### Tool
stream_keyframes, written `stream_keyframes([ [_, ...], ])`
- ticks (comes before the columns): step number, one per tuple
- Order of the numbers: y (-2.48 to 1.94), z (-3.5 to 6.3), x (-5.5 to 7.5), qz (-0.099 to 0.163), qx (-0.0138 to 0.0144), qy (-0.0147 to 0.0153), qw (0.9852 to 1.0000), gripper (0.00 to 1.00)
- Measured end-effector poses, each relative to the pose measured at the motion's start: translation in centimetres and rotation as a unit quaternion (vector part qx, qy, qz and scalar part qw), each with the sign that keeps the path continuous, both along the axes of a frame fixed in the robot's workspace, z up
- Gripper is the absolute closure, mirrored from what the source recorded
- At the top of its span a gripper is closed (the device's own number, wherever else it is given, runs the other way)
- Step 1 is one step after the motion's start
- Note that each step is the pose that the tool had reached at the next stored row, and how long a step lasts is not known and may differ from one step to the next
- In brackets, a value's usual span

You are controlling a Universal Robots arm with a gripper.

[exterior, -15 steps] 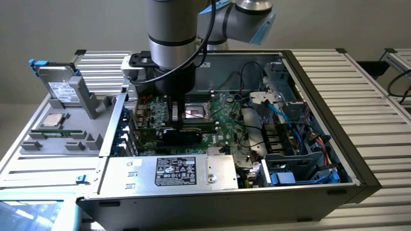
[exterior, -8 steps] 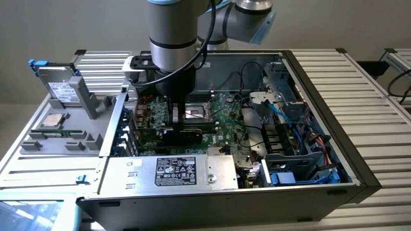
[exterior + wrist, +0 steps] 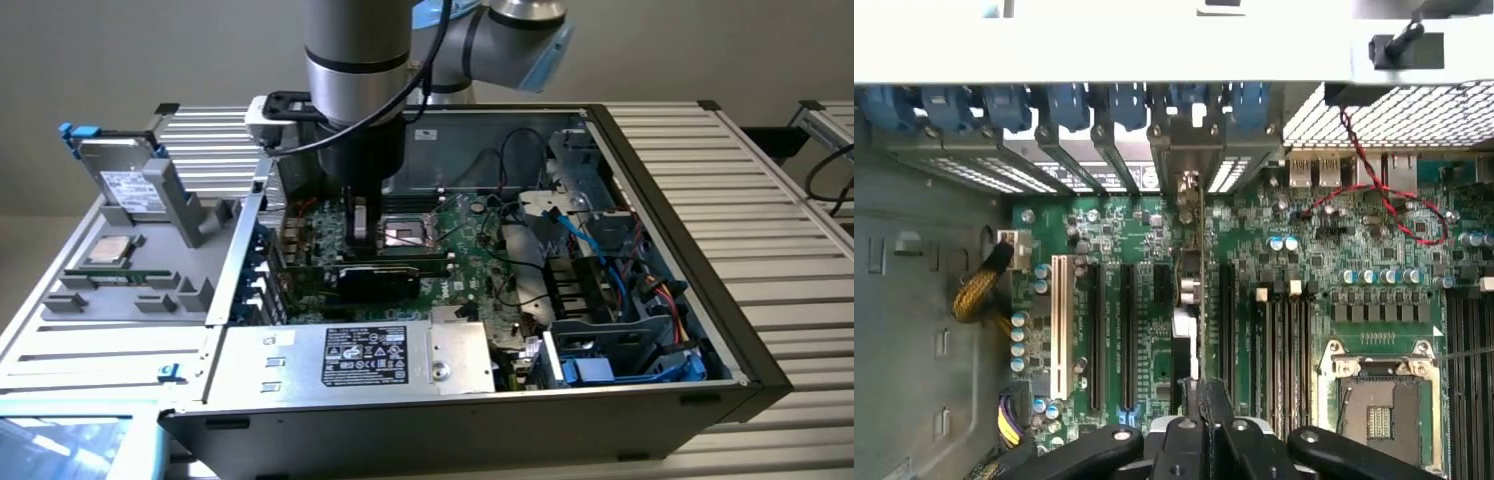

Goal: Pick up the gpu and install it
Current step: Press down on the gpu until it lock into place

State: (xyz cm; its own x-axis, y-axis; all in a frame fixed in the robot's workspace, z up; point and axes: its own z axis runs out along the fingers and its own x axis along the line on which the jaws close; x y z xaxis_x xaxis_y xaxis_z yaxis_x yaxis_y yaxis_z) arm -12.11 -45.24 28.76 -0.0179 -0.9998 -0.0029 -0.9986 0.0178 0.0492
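Matt grey metal case.

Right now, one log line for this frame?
claw: shut on green gpu card | card: edge-on over green motherboard slots | seating: cannot tell

**GPU upright among the expansion slots**

The gpu stands on edge inside the open case, its black cooler block facing outward in the exterior view. In the wrist view the gpu appears edge-on as a thin card, its silver bracket at 12 o'clock against the rear slot openings.
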Motion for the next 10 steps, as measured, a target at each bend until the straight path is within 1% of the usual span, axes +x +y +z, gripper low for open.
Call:
stream_keyframes([
  [3,0.0,0.51,-0.19,0.0,0.0001,0.0075,1.0,0.88],
  [4,0.01,0.53,-0.28,0.0,0.0001,0.0084,1.0,0.88],
  [10,0.01,0.54,-0.28,0.0,0.0,0.0084,1.0,0.88],
])
